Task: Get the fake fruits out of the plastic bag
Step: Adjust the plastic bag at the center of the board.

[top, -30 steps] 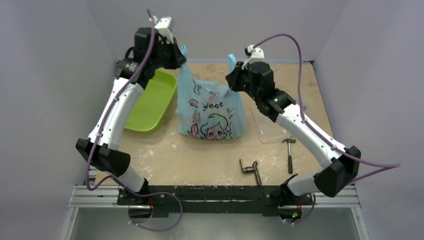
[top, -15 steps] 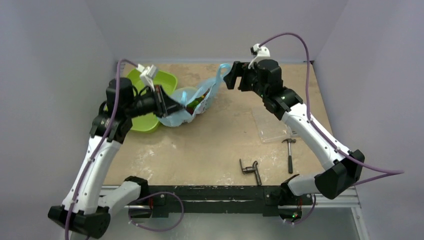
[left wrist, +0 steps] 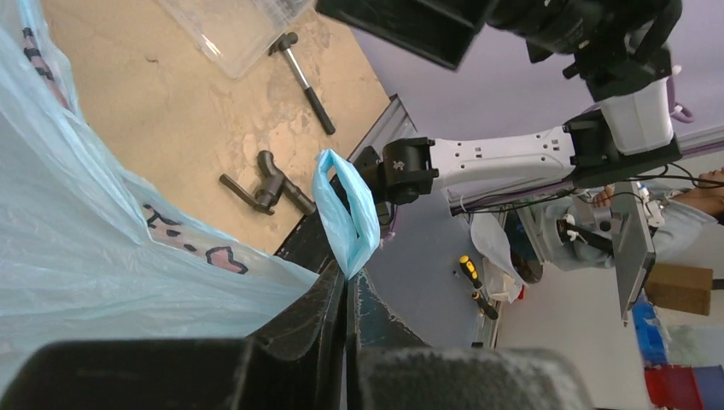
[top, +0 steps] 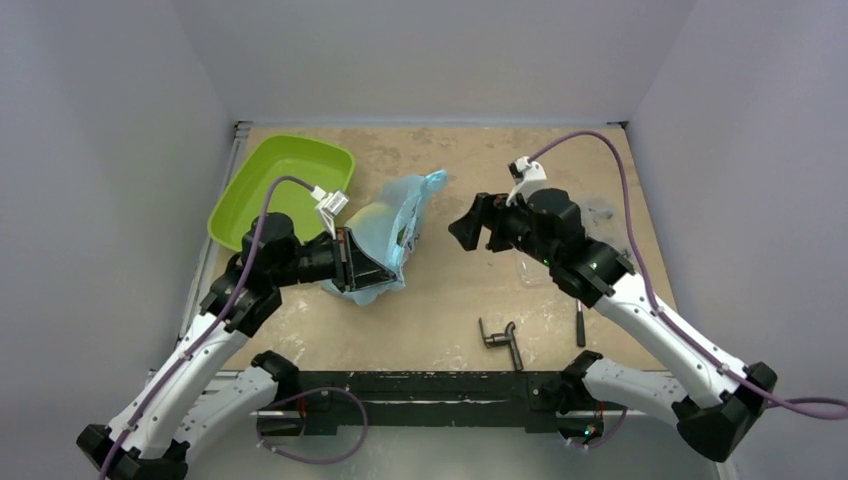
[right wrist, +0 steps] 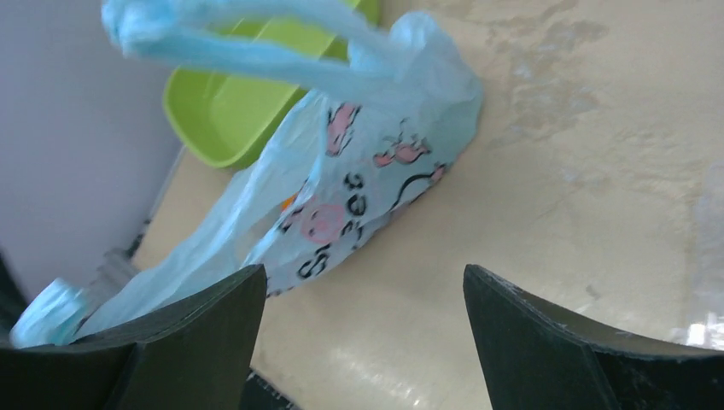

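The light-blue plastic bag lies slumped on its side on the table, just right of the green tray. My left gripper is shut on one bag handle, which pokes out past the closed fingertips. The other handle hangs loose. My right gripper is open and empty, a little to the right of the bag and apart from it. The fake fruits are almost wholly hidden inside the bag. Only a yellowish shape and a faint orange spot show through the plastic.
A lime-green tray sits at the back left. A clear plastic box lies under my right arm. A small hammer and a black bent tool lie near the front edge.
The right gripper let go of its handle and opened. Both arms came down and toward the near side. The bag went from hanging upright between them to lying on the table.
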Robot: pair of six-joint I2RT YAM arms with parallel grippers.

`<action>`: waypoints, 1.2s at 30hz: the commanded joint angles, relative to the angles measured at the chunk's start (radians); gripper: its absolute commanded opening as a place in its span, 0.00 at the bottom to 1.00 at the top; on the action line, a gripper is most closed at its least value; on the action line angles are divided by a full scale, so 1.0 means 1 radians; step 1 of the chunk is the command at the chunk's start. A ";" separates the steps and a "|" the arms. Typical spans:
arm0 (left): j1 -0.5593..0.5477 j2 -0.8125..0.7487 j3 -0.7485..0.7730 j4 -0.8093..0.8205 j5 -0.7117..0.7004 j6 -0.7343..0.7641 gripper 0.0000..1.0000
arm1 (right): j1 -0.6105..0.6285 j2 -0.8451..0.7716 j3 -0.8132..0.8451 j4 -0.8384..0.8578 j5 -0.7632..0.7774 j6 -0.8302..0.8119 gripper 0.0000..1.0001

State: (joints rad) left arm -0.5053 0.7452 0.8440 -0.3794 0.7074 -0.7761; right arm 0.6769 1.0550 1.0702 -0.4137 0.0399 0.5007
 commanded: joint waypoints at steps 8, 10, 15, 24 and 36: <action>-0.065 -0.002 0.002 0.032 -0.032 -0.019 0.00 | 0.037 -0.074 -0.408 0.668 -0.221 0.404 0.87; -0.067 -0.013 -0.018 0.030 -0.037 -0.024 0.00 | 0.038 -0.036 -0.404 0.706 -0.201 0.407 0.87; -0.070 -0.040 -0.049 0.003 -0.067 -0.027 0.00 | 0.036 0.076 -0.412 0.857 -0.205 0.476 0.83; -0.078 -0.029 -0.060 -0.030 -0.071 -0.020 0.00 | 0.036 0.285 -0.376 1.032 -0.274 0.525 0.75; -0.096 0.011 -0.087 -0.055 -0.046 0.005 0.00 | 0.044 0.577 -0.416 1.316 -0.399 0.644 0.53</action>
State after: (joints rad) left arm -0.5953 0.7559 0.7712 -0.4263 0.6502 -0.7910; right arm 0.7136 1.5951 0.6674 0.7292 -0.2916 1.0882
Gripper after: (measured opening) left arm 0.009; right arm 0.558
